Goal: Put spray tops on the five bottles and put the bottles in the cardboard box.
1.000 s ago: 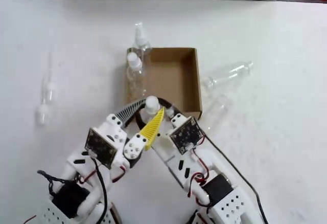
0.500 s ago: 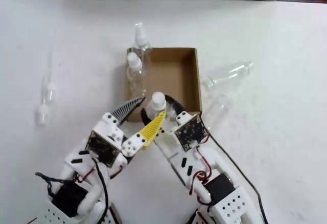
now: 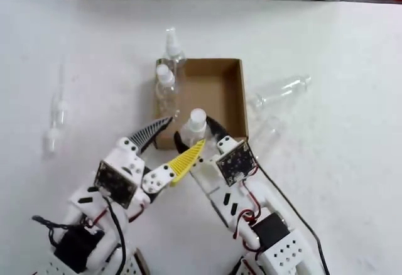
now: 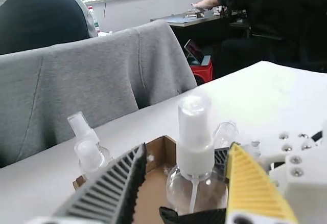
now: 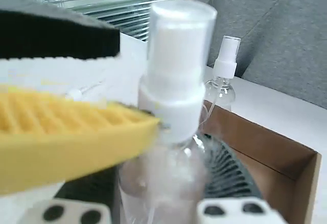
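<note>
A clear bottle with a white spray top (image 3: 195, 122) stands upright at the near edge of the cardboard box (image 3: 242, 99), with my right gripper (image 3: 195, 134) shut on its body. My left gripper (image 3: 186, 131) is open, its grey and yellow fingers spread either side of the spray top without touching it. The left wrist view has this bottle (image 4: 194, 147) beyond the open fingers. A second capped bottle (image 3: 165, 86) stands in the box's left side, and a third (image 3: 171, 46) stands just behind the box. An uncapped bottle (image 3: 281, 91) lies right of the box.
Loose spray tops (image 3: 55, 124) lie on the white table far left. Another clear bottle (image 3: 267, 129) lies by the box's right near corner. In the right wrist view a capped bottle (image 5: 222, 83) stands past the box wall (image 5: 276, 152).
My left gripper, closed around the spray top a second ago, has opened and drawn back toward the near left. The right gripper has carried the bottle slightly farther, toward the box.
</note>
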Controlling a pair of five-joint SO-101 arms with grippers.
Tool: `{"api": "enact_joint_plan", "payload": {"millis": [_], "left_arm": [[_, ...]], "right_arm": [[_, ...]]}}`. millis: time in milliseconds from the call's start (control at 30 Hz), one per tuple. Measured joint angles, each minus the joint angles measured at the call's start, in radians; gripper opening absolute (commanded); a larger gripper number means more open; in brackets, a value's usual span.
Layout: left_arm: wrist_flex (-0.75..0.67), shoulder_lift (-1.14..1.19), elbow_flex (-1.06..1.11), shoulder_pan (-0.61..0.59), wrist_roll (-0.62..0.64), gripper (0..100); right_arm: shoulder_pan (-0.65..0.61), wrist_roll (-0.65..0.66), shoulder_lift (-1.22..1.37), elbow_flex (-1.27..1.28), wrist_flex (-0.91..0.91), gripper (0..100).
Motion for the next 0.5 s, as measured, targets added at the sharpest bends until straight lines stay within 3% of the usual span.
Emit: {"api": "enact_joint_plan", "payload": {"millis": [167, 333, 500], "left_arm": [[0.002, -0.005, -0.078, 0.0, 0.0, 23], [0.003, -0.017, -0.147, 0.0, 0.0, 2], [0.006, -0.017, -0.173, 0.0, 0.0, 3]], "right_arm": [[0.0, 0.0, 0.0, 0.0, 0.0, 1.5], [0.0, 0.0, 0.0, 0.0, 0.0, 1.5], [0.0, 0.0, 0.0, 0.0, 0.0, 1.5]]}}
